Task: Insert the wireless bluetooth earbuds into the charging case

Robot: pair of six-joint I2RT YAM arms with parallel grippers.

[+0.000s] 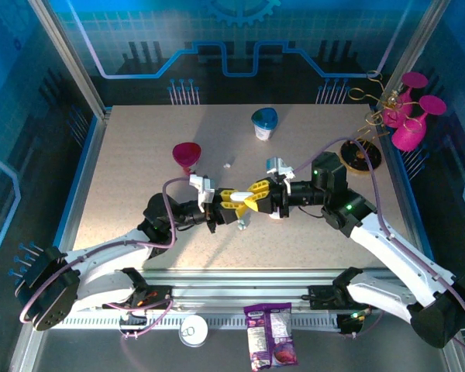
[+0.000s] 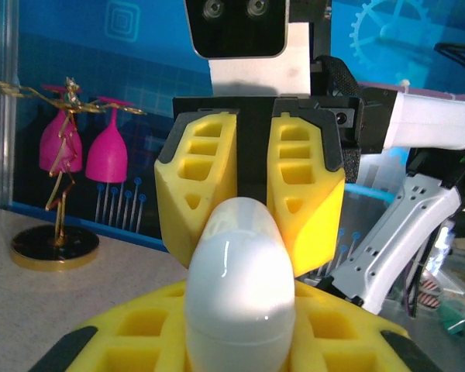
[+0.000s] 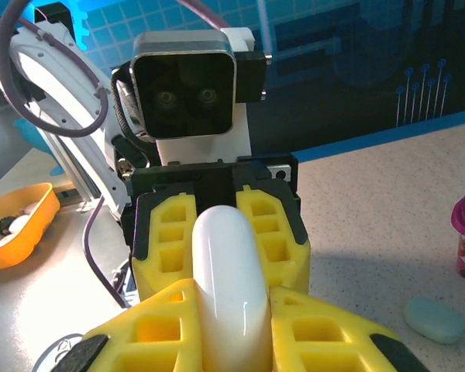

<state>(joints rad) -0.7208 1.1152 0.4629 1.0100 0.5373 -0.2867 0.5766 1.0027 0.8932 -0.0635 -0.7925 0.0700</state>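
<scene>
A white pebble-shaped charging case [image 1: 246,204] hangs above the table's middle, gripped from both ends. My left gripper [image 1: 234,204] is shut on its near end [image 2: 240,302], yellow fingers [image 2: 124,341] on either side. My right gripper [image 1: 257,197] is shut on the other end [image 3: 226,294], with the left arm's fingers [image 3: 167,232] facing it. The case looks closed, a seam running round it. A small pale greenish oval piece [image 3: 434,319], perhaps one of the earbuds, lies on the table [image 1: 228,164] beside the magenta cup. Small white pieces sit in an orange dish [image 3: 15,225].
A magenta cup [image 1: 187,155] and a teal-topped cup [image 1: 264,122] stand behind the grippers. At the back right are magenta glasses on a gold wire stand [image 1: 403,116] and a gold disc [image 1: 362,155]. A snack packet [image 1: 270,335] and white lid [image 1: 194,331] lie at the near rail.
</scene>
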